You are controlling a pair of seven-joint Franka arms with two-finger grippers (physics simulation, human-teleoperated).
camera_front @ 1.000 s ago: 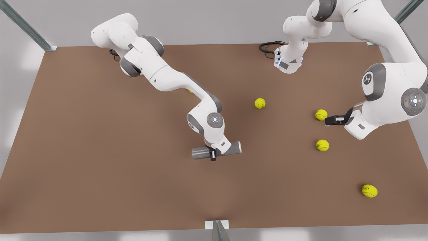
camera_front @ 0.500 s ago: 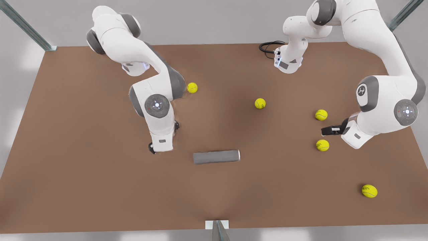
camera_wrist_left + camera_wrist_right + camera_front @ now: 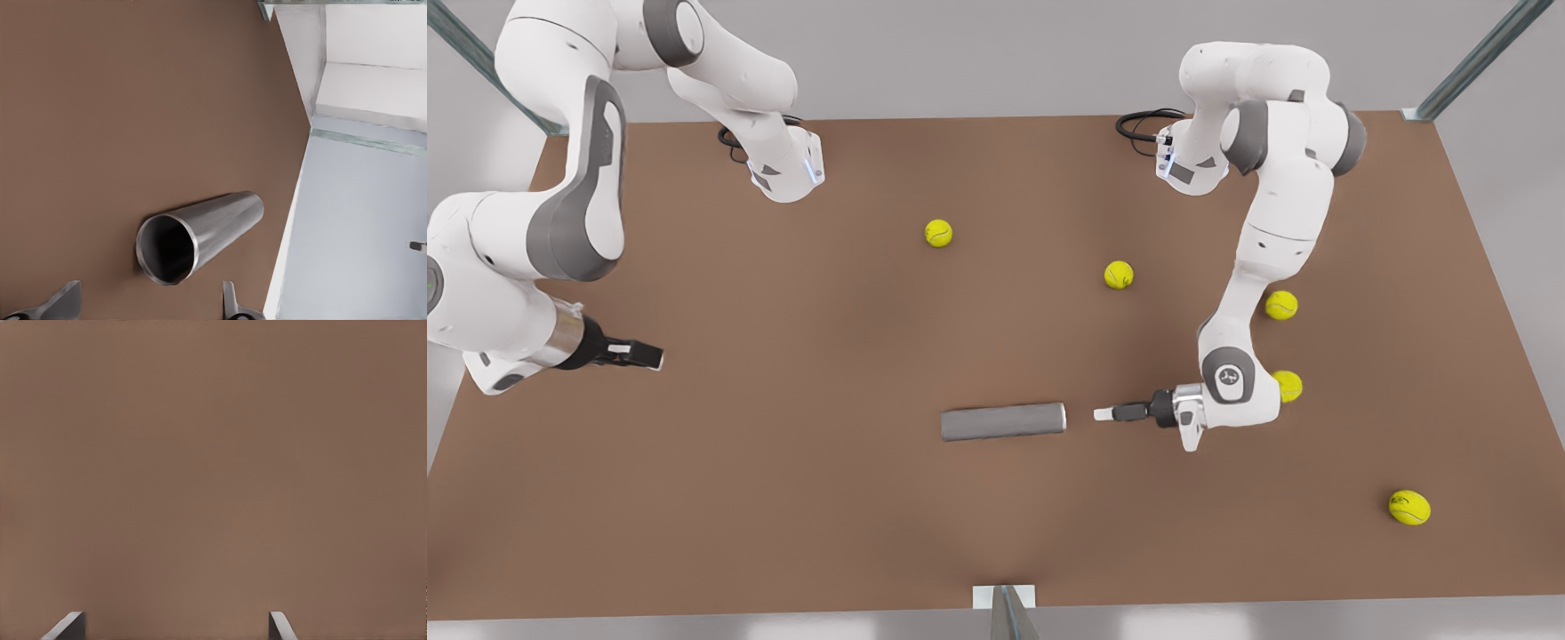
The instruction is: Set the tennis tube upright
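- The tennis tube [image 3: 1003, 420] lies flat on its side on the brown table [image 3: 783, 498], roughly midway along the table and closer to the near edge than the far one, its length running parallel to that edge.
- In the left wrist view the tube [image 3: 197, 235] shows its hollow dark end toward the camera, with the table's edge beyond its other end.
- The left gripper [image 3: 1104, 414] hangs low over the table just off the tube's end on the front view's right, pointing at it and not touching it. Its fingers [image 3: 63, 303] stand spread apart with nothing between them.
- The right gripper [image 3: 645, 356] sits near the table's edge on the front view's left, well apart from the tube. Its fingers [image 3: 67, 627] are spread and empty over bare table, and this arm waits.
- Five yellow tennis balls lie on the table: one [image 3: 938, 233] toward the far edge, one [image 3: 1119, 275] nearer the middle, two [image 3: 1281, 305] [image 3: 1288, 385] beside the left arm, and one [image 3: 1408, 508] near the corner at the near edge on the front view's right.
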